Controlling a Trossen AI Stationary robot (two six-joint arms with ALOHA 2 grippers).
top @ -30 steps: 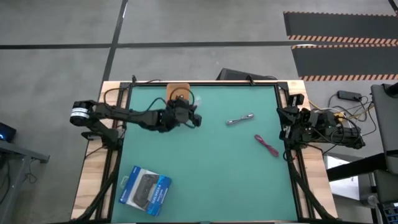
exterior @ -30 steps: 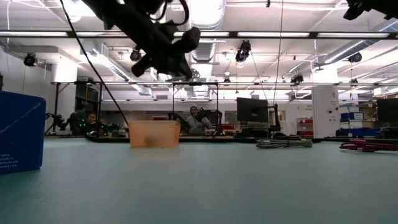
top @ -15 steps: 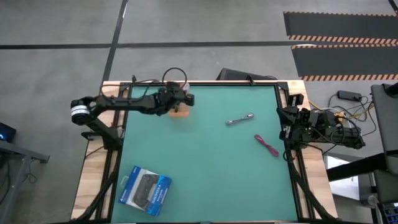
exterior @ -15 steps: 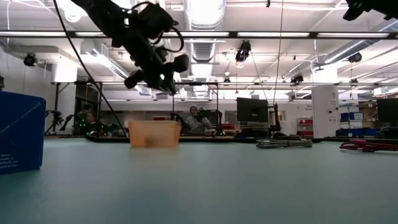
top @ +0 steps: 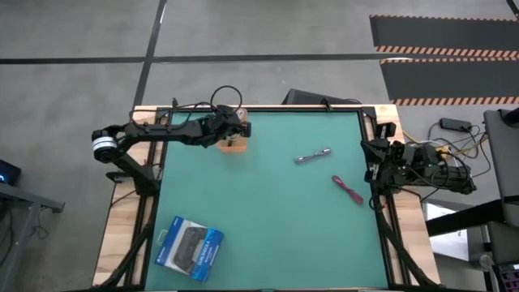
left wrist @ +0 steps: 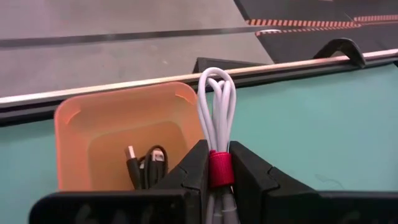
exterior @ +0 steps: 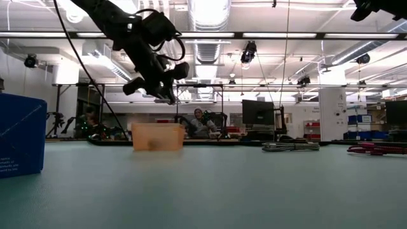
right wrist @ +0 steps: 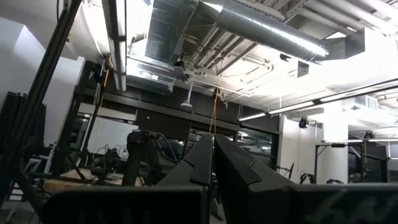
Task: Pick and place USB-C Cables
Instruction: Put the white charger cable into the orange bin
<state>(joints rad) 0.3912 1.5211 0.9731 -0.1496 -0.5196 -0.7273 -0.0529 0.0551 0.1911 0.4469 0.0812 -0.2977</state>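
My left gripper (left wrist: 217, 171) is shut on the white cable bundle (left wrist: 217, 99), held above the orange bin (left wrist: 121, 134) near the table's far edge; the gripper also shows in the high view (top: 237, 130) and the low view (exterior: 166, 81). The black cable (left wrist: 144, 165) lies inside the bin. The silver-grey cable (top: 312, 156) and the magenta-pink cable (top: 347, 189) lie flat on the green mat. My right gripper (right wrist: 213, 163) is shut, parked at the table's right edge (top: 375, 162), pointing up. My left gripper pinches the white bundle between its two fingers at the red tie band (left wrist: 218, 169). The looped end (left wrist: 216, 81) sticks out past the fingertips. The bundle is lifted clear, above the bin's rim.
A blue-and-black box (top: 190, 246) lies at the table's near left corner and shows at the low view's left edge (exterior: 19, 135). Dark frame bars run along the table's far edge (left wrist: 298, 59). People sit in the room beyond the table (exterior: 198, 121).
My left gripper, shut on the white cable, has moved from over the mat toward the table's far edge and a little to the left, arriving above the orange bin. The last half second shows only a small shift. The other cables have stayed put.
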